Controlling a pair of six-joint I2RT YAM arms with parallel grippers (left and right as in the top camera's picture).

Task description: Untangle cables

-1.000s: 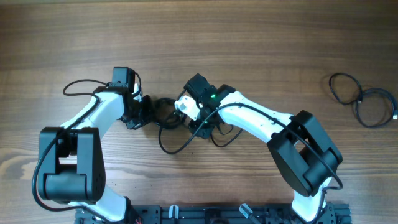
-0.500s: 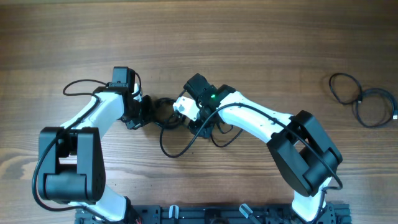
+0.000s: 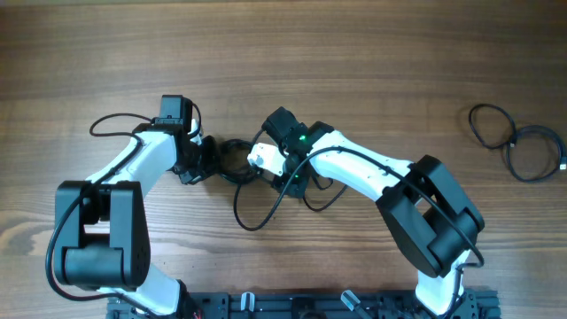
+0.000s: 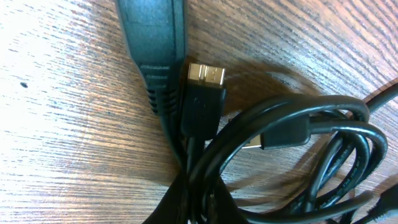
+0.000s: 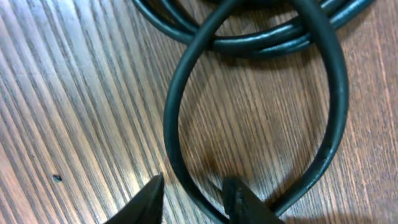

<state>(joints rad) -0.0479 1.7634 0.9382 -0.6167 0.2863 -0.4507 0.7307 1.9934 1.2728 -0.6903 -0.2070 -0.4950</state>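
Main tangle of cables (image 3: 232,152) lay mid-worktop (image 3: 354,53), a bit left of centre, btwn the two arms. A 2nd coil (image 3: 512,142) sat well apart near the right edge, untouched. Left gripper (image 3: 205,159) was at the knot's left side w/ jaws together. Its wrist view showed a gold-tipped plug (image 4: 203,93) just beside one finger and strands bunching below, but whether a strand was actually pinched couldn't be told. Right gripper (image 5: 194,190) had jaws apart, straddling one strand (image 5: 172,124) of a loop, not yet clamped on it. Risks, as a judgement: if the right side grabbed that strand and pulled vs. a held left end, the knot would prob. cinch tighter, not loosen. The plug could snag in a loop on the way through. A thin, slick cord could slip out of a partial grip. If the left gripper held nothing, the whole bundle would just drag across the wood. Vs. a sec earlier: the loose loop (image 3: 252,227) trailing toward the near edge had stretched longer and narrower w/ its low point shifted right, the right arm had edged slightly left, and the left arm and far coil looked unchanged.
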